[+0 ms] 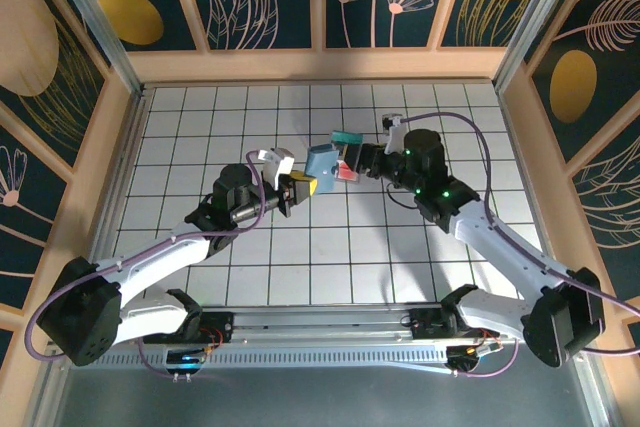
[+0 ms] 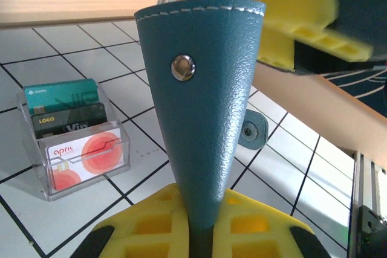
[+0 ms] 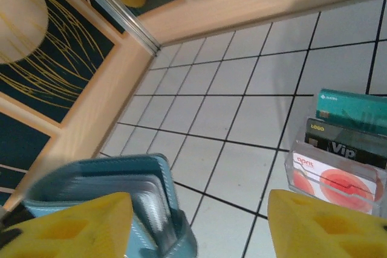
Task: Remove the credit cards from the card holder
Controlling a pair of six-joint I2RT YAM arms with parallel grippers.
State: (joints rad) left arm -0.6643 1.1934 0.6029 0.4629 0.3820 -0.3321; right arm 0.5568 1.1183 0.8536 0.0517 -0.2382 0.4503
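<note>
Camera above: left pincer [image 1: 306,184] clamps the slate-blue soft fold card holder [image 1: 320,159] aloft. Left wrist: holder upright, likely steadied for pulling; teal and red-blotched plastic credit cards [image 2: 81,158] fill a clear rack [image 2: 43,193]. Right wrist: right pincer [image 3: 199,209] gapes wide beside it.

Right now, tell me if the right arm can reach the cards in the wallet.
Probably yes: the left end effector holds the card holder, mouth open and clear plastic sleeves showing, beside the open right end effector; nothing blocks it.
</note>
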